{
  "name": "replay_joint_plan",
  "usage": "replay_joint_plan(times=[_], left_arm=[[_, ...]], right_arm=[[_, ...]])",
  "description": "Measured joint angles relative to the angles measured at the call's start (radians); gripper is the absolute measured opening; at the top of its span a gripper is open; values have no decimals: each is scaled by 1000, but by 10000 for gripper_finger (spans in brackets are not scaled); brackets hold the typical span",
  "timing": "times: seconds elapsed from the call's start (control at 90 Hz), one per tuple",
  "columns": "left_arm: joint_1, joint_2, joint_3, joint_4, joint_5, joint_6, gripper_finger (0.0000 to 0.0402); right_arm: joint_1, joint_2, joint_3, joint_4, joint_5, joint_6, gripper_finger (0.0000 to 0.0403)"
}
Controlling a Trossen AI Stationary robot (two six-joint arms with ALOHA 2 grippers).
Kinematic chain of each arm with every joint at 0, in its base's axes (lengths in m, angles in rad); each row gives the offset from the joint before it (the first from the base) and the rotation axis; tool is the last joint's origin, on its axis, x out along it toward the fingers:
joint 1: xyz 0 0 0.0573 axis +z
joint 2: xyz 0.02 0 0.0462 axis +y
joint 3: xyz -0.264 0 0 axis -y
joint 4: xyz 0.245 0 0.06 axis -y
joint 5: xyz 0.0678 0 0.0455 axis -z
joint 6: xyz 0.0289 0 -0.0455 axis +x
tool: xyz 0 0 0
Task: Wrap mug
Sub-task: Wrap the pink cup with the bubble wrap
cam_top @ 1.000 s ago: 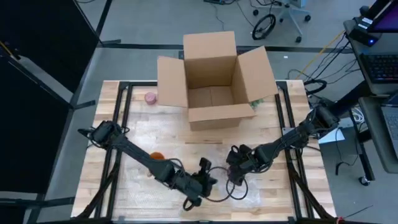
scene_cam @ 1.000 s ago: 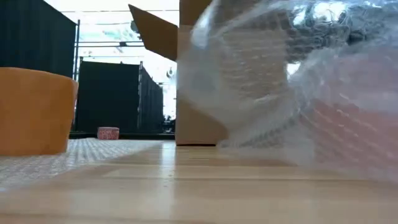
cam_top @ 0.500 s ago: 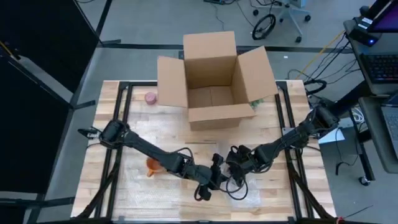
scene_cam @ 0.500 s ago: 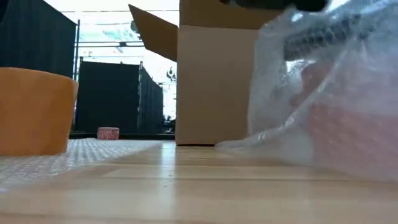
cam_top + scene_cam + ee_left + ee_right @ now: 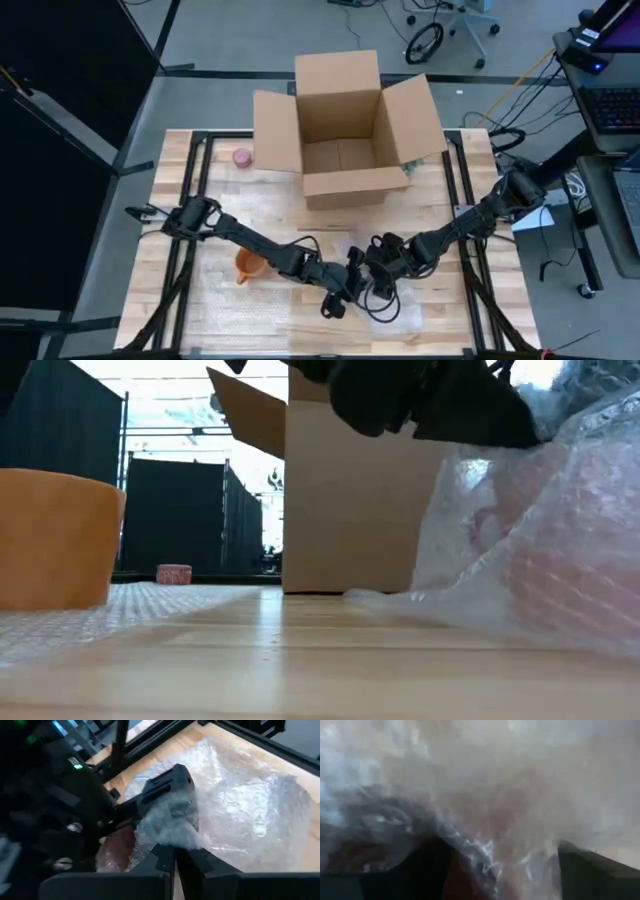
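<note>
Pinched shut on a fold of bubble wrap (image 5: 210, 815), the left gripper (image 5: 175, 854) holds the film bunched at its fingertips, close against the right gripper (image 5: 378, 262) near the front middle of the table (image 5: 170, 165). Going left to right in the high view: an orange mug (image 5: 247, 266) stands on the spread wrap at the front left, the left arm reaches past it toward the centre, and the right arm comes in from the right edge, with an open cardboard box (image 5: 342, 125) behind them. Over the last second the left gripper has swung from the front edge in toward the right one, dragging the raised sheet rightward; in the low view the film that hid the box now lies heaped at the right. That suggests a flap is being folded over a bundle. Whether the right gripper's fingers are open or closed I cannot tell; its own camera is smothered in film. A reddish object (image 5: 560, 550) shows through the crinkled, cloudy wrap, probably the mug being wrapped, though its shape is unclear.
</note>
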Motion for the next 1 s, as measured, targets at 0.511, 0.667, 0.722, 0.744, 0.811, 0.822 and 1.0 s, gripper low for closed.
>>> replay_joint_plan(times=[0.511, 0.667, 0.722, 0.744, 0.811, 0.822, 1.0], left_arm=[[35, 2, 2, -28, 67, -13, 0], [36, 2, 1, -22, 65, -13, 0], [36, 2, 1, -22, 74, -13, 0], [36, 3, 1, -22, 75, -13, 0], [36, 3, 1, -22, 77, -13, 0], [36, 3, 1, -22, 78, -13, 0], [36, 3, 0, -22, 84, -13, 0]], right_arm=[[-2, -9, 3, 1, -119, -68, 286], [2, -49, 3, -42, -111, -79, 286], [2, -66, 3, -59, -110, -79, 286], [2, -71, 3, -64, -110, -77, 286], [2, -86, 3, -66, -109, -72, 286], [2, -88, 3, -66, -108, -72, 286], [1, -117, 3, -78, -115, -68, 286]])
